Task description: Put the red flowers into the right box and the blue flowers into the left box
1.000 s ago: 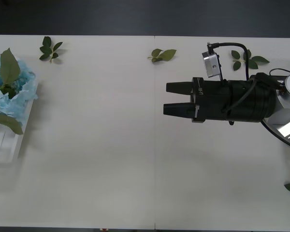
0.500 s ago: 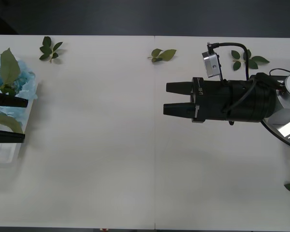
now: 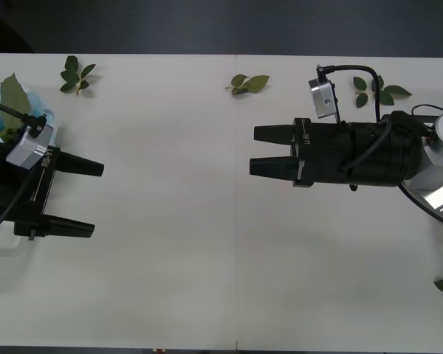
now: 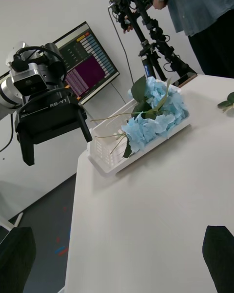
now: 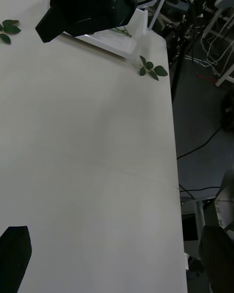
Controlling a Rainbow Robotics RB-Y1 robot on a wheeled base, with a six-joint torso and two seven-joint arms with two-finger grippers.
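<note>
White table [image 3: 207, 243], bare across the near and middle stretch of the front view. Left gripper [image 3: 88, 198] at the left edge, mid-height, black fingers spread wide and pointing toward frame centre, nothing between them; its body sits over the left box [image 3: 4, 243], of which a pale sliver of rim shows below the arm. Right gripper [image 3: 257, 150] right of centre, mid-height, fingers pointing left, a wide gap between the two tips, holding nothing. The two grippers face each other, well apart. The blue flowers [image 3: 37, 110] peek out at the upper left of the front view, just behind the left arm, with a broad green leaf standing over them. In the right wrist view the left box [image 4: 146, 144] lies near frame centre at the table's far edge, the blue flowers [image 4: 153, 117] heaped inside it at one end, thin stems trailing across the bare part of the tray; the left gripper [image 4: 56, 139] hangs beside the box, fingers apart. In the left wrist view the right box [image 5: 124, 44] sits at the top of the frame, mostly behind the right arm; thin green stems can be made out inside. Loose leaf sprigs [image 3: 249, 83] along the far edge of the table.
</note>
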